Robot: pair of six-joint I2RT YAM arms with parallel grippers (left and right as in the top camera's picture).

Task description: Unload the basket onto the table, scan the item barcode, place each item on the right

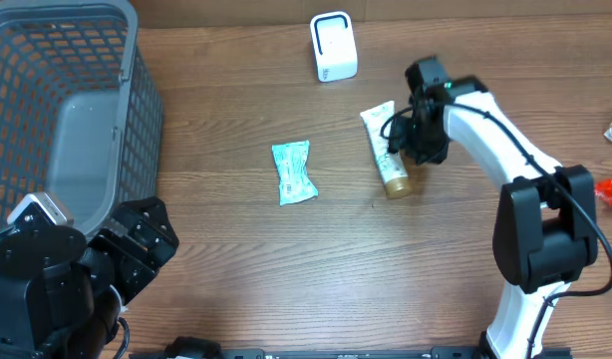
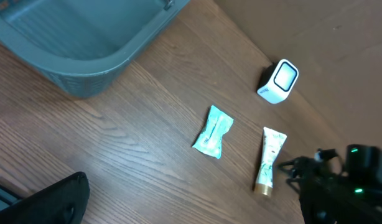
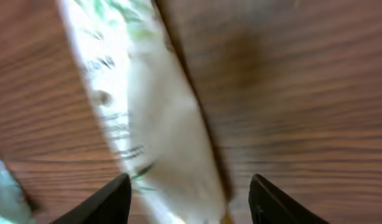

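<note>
right claw [image 3: 188,188] open over tube [image 1: 380,130] at centre right, left claw [image 1: 137,244] open lower left, scanner [image 1: 333,46] at top

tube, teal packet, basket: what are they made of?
Tube: likely soft plastic, matte white with print, shiny gold cap. Teal packet: probably plastic film, going by the crimped ends and crinkles. Basket: rigid grey plastic, moulded mesh walls.

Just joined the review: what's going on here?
The right fingers are open on either side of a white tube lying flat on the table, not gripping it. The scanner stands just beyond it. The left fingers are open and hold nothing, near the basket. A green packet lies apart.
</note>
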